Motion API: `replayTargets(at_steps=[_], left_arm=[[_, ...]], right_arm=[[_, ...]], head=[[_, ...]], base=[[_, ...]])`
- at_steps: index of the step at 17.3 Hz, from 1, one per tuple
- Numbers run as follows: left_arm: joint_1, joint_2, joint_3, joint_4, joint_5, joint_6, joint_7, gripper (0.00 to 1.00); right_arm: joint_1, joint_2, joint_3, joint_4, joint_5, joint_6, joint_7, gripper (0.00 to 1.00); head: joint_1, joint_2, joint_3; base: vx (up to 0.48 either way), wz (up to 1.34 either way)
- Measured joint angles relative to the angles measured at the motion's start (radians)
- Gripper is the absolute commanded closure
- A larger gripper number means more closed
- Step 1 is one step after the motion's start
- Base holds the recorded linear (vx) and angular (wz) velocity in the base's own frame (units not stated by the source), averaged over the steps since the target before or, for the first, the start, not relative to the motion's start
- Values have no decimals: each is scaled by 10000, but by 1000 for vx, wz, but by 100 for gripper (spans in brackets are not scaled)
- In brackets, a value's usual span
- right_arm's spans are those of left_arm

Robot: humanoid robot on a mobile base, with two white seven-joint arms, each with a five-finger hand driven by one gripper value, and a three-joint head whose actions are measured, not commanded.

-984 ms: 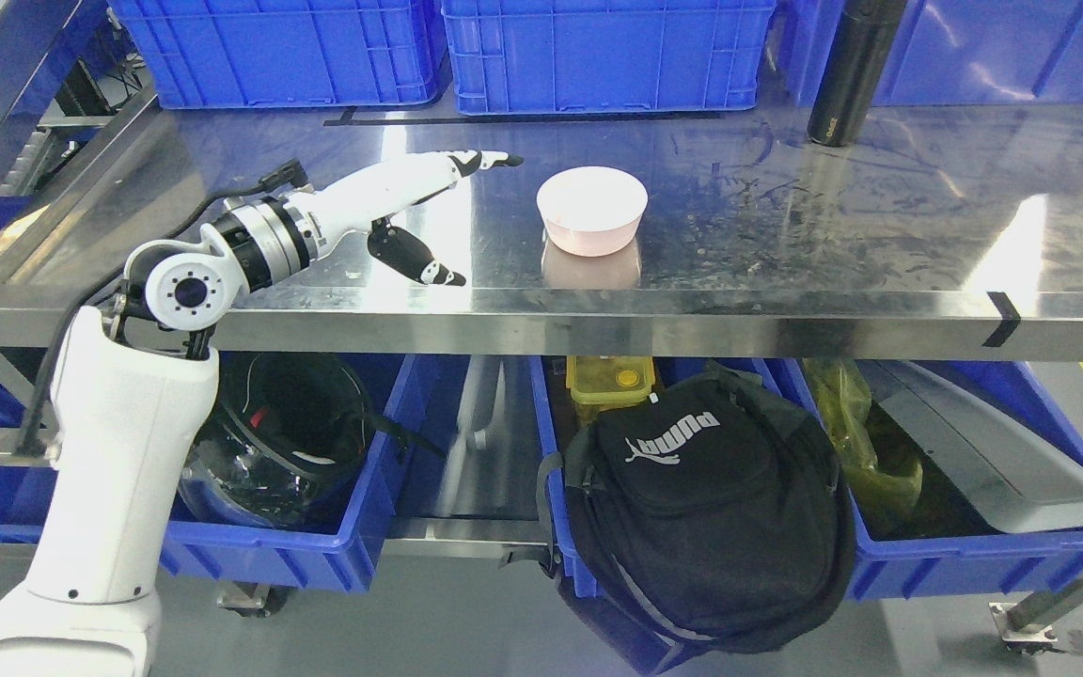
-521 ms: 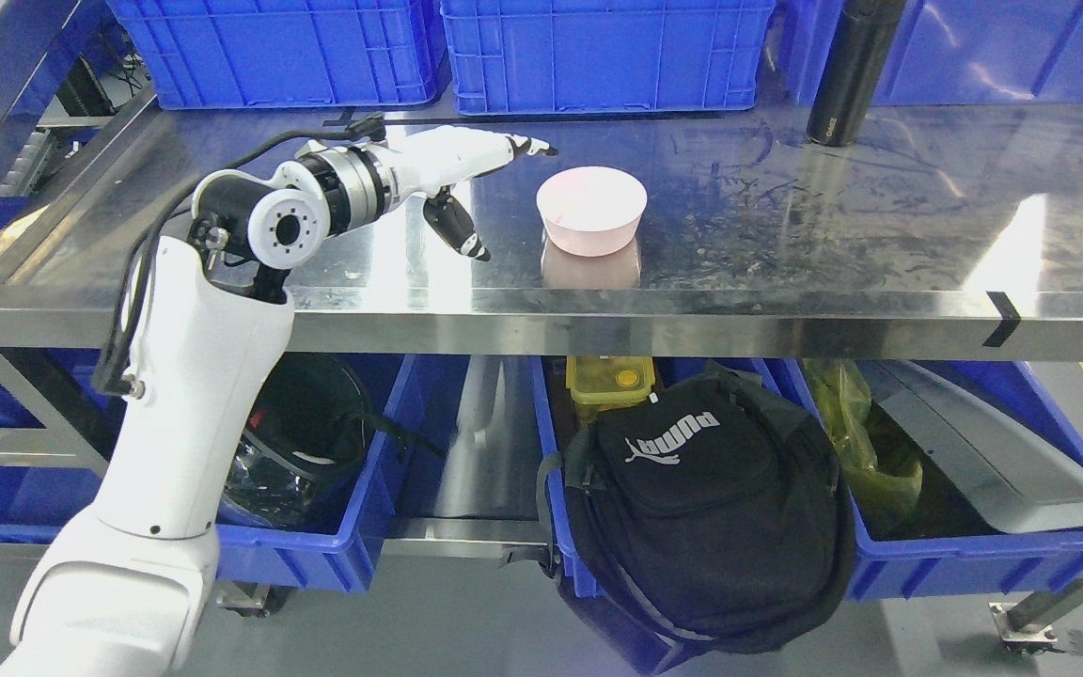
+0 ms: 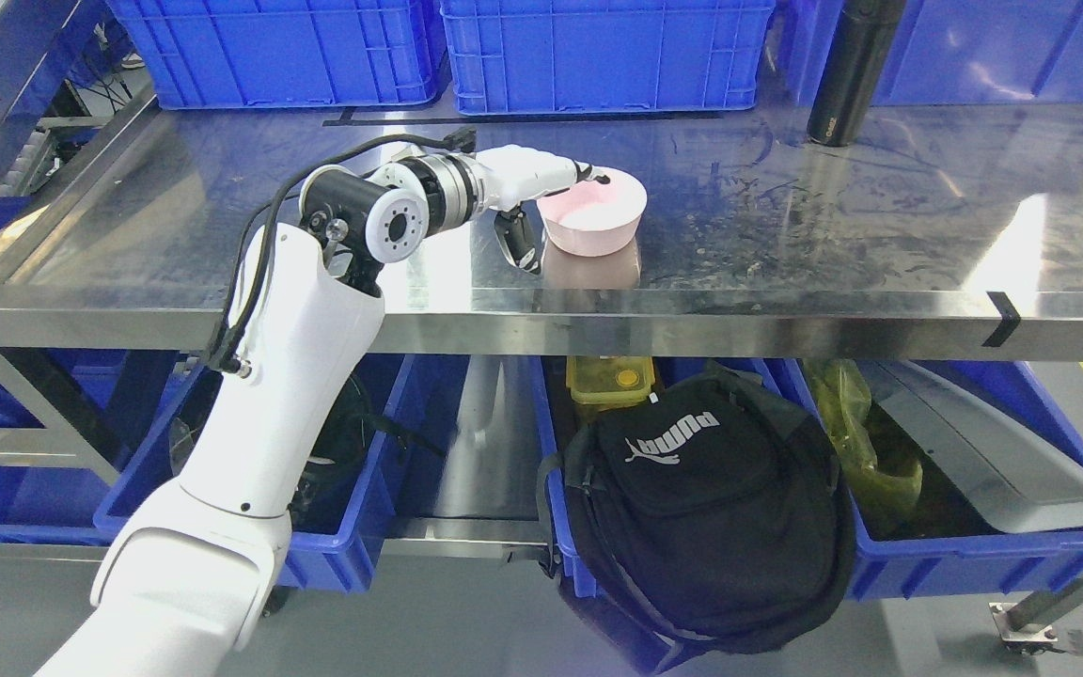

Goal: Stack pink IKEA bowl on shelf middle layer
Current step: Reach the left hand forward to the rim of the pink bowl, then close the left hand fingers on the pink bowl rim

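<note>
The black bag hanging below the shelf bears a white "PUMA" logo, seen upside down.

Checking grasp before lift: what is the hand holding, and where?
Left hand straddles the pink bowl's left rim, fingers over, thumb outside; closure cannot be told.

You see the pink bowl upright on the steel shelf, near its front edge and about midway along. It is round, pale inside, its rim up, and its reflection shows just below it.
</note>
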Motion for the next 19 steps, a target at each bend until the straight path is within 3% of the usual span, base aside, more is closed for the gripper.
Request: replayTargets(at_steps=[13,19], left_arm=[[-327,-904,-65,1158,-636,30,-47,25],[-349,-1063,67,1611,-713,-72,-88,40]], right_arm=[[0,0,0,0,0,0,-3,0],[0,0,0,0,0,0,-4,0]], head=[[0,0,0],[0,0,0]], base=[[0,0],[0,0]])
